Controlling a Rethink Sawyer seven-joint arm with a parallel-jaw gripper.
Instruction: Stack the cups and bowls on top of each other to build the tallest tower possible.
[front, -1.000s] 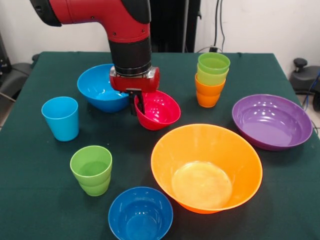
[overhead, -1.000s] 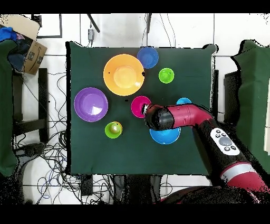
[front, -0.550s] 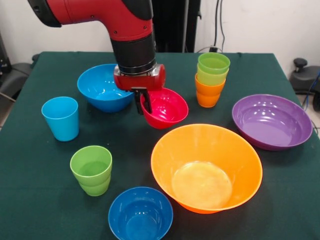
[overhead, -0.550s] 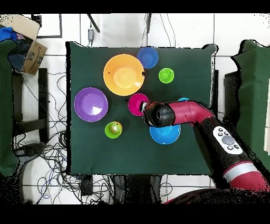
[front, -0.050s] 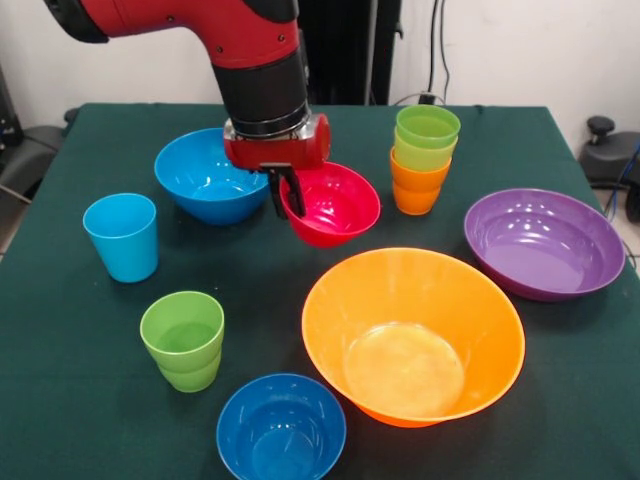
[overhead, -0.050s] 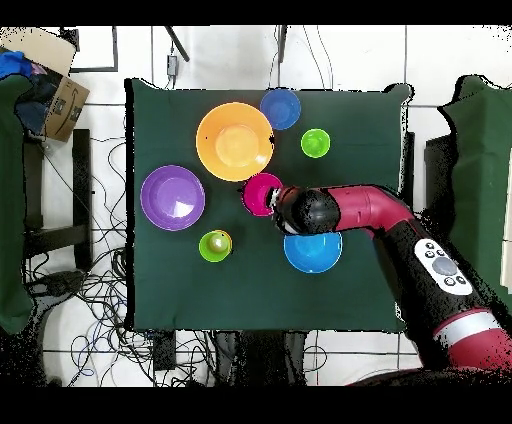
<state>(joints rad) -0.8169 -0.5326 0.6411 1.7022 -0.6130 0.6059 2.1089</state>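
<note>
While the red bowl is pinched by its rim in the gripper, it is held above the table between two blue bowls. Five bowls and four cups can be counted.

Glossy plastic bowls, matt cloth table

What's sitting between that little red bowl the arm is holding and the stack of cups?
Nothing: in the front view only bare green tablecloth separates the small red plastic bowl from the nested orange and green cup stack.
</note>
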